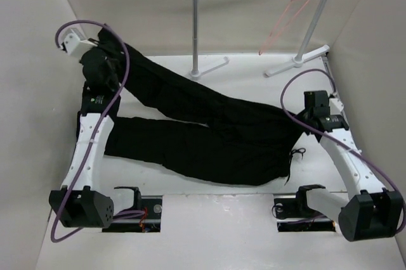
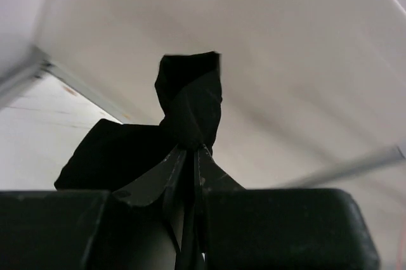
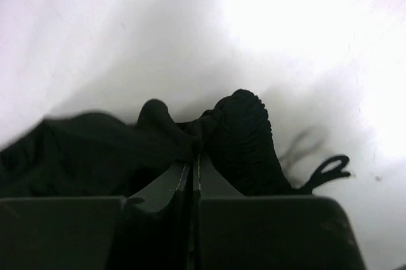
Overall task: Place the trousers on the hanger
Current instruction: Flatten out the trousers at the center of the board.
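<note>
The black trousers (image 1: 203, 130) lie spread across the table, legs pointing left, waist at the right. My left gripper (image 1: 108, 48) is shut on the end of the far trouser leg and holds it raised at the back left; the pinched cloth (image 2: 190, 105) bunches above the fingertips. My right gripper (image 1: 303, 118) is shut on the waistband at the right; its ribbed cloth (image 3: 244, 137) folds over the fingertips. The pink-red wire hanger (image 1: 288, 16) hangs from the rail at the back right, apart from both grippers.
The white-and-silver rail stand (image 1: 196, 29) stands at the back, its feet (image 1: 298, 61) on the table. White walls close in the left, back and right. A drawstring loop (image 3: 327, 170) trails from the waist.
</note>
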Controlling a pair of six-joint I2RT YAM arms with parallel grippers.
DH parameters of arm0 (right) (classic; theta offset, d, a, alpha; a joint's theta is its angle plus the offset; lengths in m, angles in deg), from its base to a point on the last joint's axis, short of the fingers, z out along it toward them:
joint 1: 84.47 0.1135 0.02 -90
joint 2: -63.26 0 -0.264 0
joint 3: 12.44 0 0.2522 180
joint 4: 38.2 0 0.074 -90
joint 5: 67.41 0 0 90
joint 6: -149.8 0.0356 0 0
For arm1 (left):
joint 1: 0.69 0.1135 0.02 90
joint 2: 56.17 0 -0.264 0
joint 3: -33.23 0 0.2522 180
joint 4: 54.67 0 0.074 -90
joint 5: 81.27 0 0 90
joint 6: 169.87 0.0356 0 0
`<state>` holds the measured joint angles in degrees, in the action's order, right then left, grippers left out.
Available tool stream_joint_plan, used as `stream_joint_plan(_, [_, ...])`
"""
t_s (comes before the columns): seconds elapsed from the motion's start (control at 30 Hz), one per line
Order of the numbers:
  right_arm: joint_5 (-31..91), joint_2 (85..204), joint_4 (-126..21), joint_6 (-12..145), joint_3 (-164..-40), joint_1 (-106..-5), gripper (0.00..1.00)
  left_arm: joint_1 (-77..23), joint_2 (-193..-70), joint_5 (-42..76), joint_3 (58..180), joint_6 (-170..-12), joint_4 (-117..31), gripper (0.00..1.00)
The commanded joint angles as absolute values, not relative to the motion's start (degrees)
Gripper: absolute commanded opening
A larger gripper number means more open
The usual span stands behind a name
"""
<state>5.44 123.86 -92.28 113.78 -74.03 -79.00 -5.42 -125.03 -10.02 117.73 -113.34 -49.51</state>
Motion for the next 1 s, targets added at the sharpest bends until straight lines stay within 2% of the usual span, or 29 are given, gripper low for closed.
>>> stream_joint_plan(0.0, [-0.6, 126.4, -86.8, 110.9, -81.0, -82.0, 0.04, -1.3, -124.2, -12.5, 119.4, -112.7, -42.8, 0.07])
stream_joint_plan(0.17, [-0.7, 133.6, -83.1, 108.3, -85.1, -88.9, 0.05, 4.6, -124.8, -14.7, 115.6, -112.7, -42.7, 0.07])
stream_joint_plan(0.33, [1.9, 145.7, -80.6, 108.4, -91.9, -92.9, 0.08, 6.8, -136.0, -13.7, 116.5, -112.4, -46.2, 0.08])
stream_joint_plan(0.37, [2.2, 148.8, -80.5, 108.4, -94.2, -93.0, 0.14, 6.8, -139.8, -13.7, 118.4, -112.3, -46.7, 0.10])
stream_joint_plan(0.4, [2.7, 151.6, -80.6, 108.0, -96.7, -92.6, 0.26, 6.7, -143.8, -13.0, 121.1, -112.1, -46.9, 0.18])
stream_joint_plan(0.5, [4.5, 154.4, -81.6, 106.0, -100.8, -91.4, 0.70, 6.7, -149.1, -9.7, 125.4, -112.6, -46.7, 0.50])
stream_joint_plan(0.53, [4.3, 152.8, -81.1, 105.4, -100.1, -90.2, 0.80, 6.6, -147.9, -9.1, 124.8, -112.9, -47.1, 0.62])
stream_joint_plan(0.6, [4.6, 147.9, -80.2, 104.7, -96.8, -88.2, 0.87, 6.5, -144.3, -8.8, 121.7, -112.5, -48.6, 0.74])
stream_joint_plan(0.73, [4.4, 137.2, -78.7, 102.5, -87.6, -81.7, 0.85, 6.5, -130.4, -9.7, 107.3, -115.0, -49.2, 0.78])
stream_joint_plan(0.77, [4.2, 134.6, -78.9, 102.3, -84.8, -79.6, 0.77, 6.5, -126.6, -10.9, 102.9, -116.7, -48.8, 0.77])
stream_joint_plan(0.8, [4.5, 131.8, -78.9, 102.5, -81.7, -77.9, 0.66, 6.6, -122.7, -12.6, 98.3, -118.3, -47.8, 0.75])
stream_joint_plan(0.87, [5.3, 126.9, -79.1, 103.7, -75.9, -73.5, 0.32, 6.3, -117.2, -15.2, 91.1, -122.5, -43.3, 0.73])
stream_joint_plan(0.9, [5.9, 124.5, -79.6, 105.3, -73.2, -70.9, 0.20, 6.2, -115.7, -15.2, 88.4, -123.9, -40.8, 0.71])
stream_joint_plan(0.93, [6.8, 122.5, -80.2, 107.2, -70.9, -68.7, 0.14, 6.2, -115.0, -14.7, 86.4, -124.8, -38.6, 0.70])
stream_joint_plan(0.97, [7.9, 120.9, -80.9, 108.6, -68.8, -66.5, 0.13, 6.6, -114.7, -13.6, 84.8, -125.3, -36.8, 0.69])
